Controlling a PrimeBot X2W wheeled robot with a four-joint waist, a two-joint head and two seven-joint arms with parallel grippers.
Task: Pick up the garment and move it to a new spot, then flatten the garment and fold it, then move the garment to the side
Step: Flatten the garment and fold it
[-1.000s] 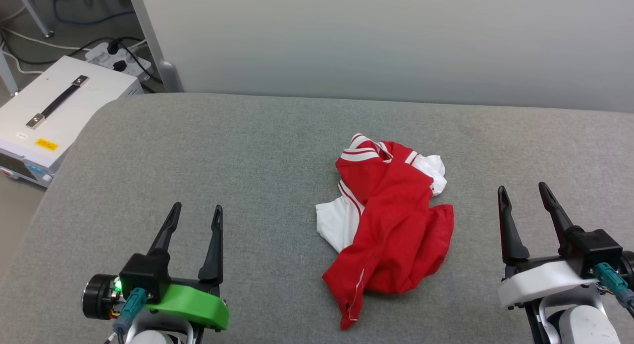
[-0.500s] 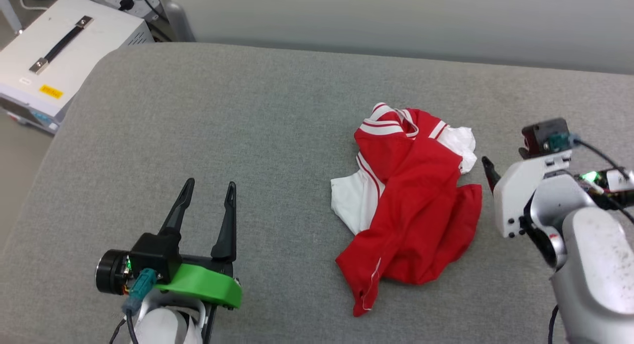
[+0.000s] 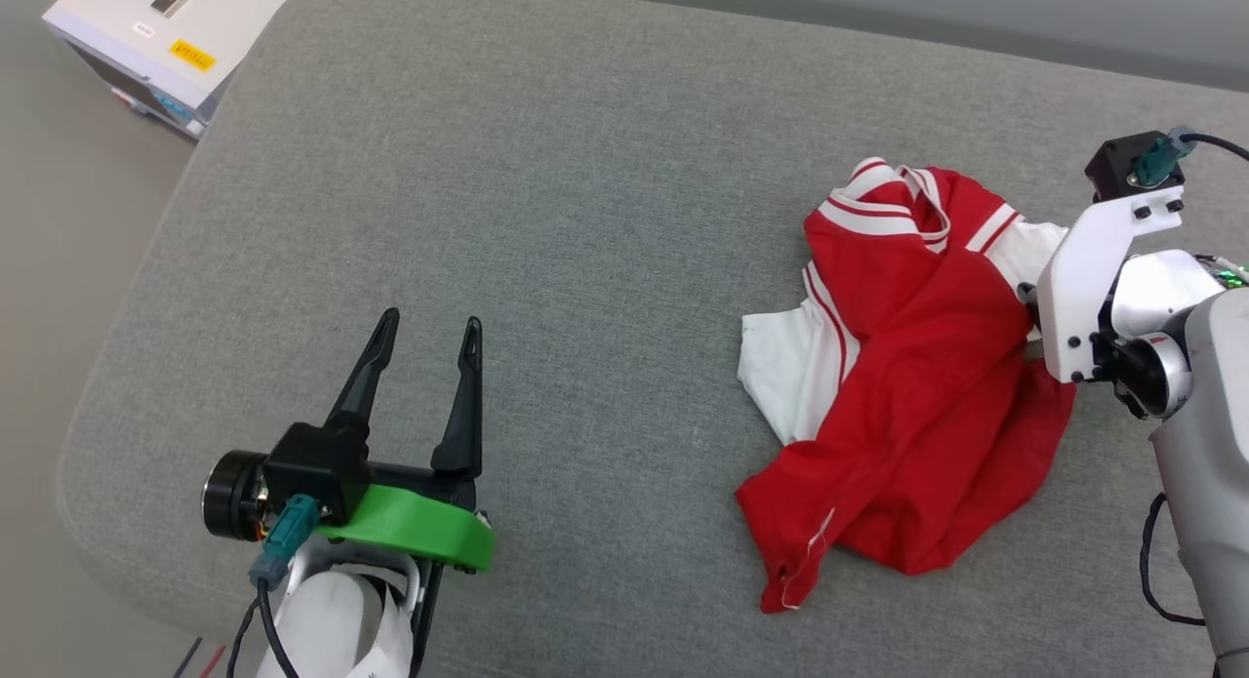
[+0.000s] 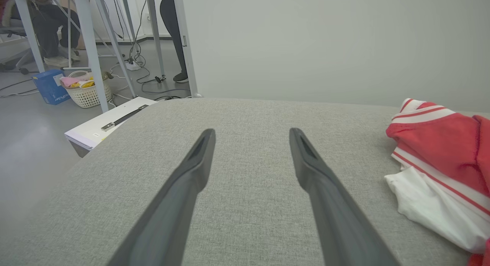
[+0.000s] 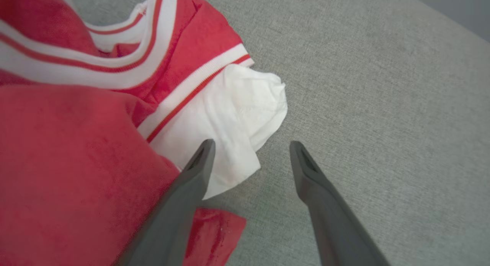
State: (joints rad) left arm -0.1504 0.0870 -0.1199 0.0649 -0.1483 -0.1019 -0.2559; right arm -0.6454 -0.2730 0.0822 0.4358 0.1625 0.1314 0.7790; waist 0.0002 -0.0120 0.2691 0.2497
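The garment (image 3: 907, 366) lies crumpled on the grey padded table (image 3: 546, 219), right of centre: red body, white sleeves, striped collar at its far end. Its lettering is hidden in the folds. My right gripper (image 5: 251, 142) is open and points down at the garment's right edge. Its left finger is over the white sleeve (image 5: 237, 113) and its right finger over bare table. In the head view its white wrist mount (image 3: 1083, 278) covers the fingers. My left gripper (image 3: 431, 319) stands open and empty at the lower left, well apart from the garment (image 4: 432, 159).
A white box with a black handle (image 3: 166, 34) sits off the table's far left corner. The table's rounded left edge (image 3: 107, 385) is close to my left arm. Beyond it are metal table legs, a laundry basket (image 4: 86, 92), a blue box and a person's legs (image 4: 49, 25).
The head camera has tilted down and turned left. My right arm has swung from the lower right up to the garment's right edge, fingers now pointing down. The left gripper moved slightly and sank a little; the garment stayed put.
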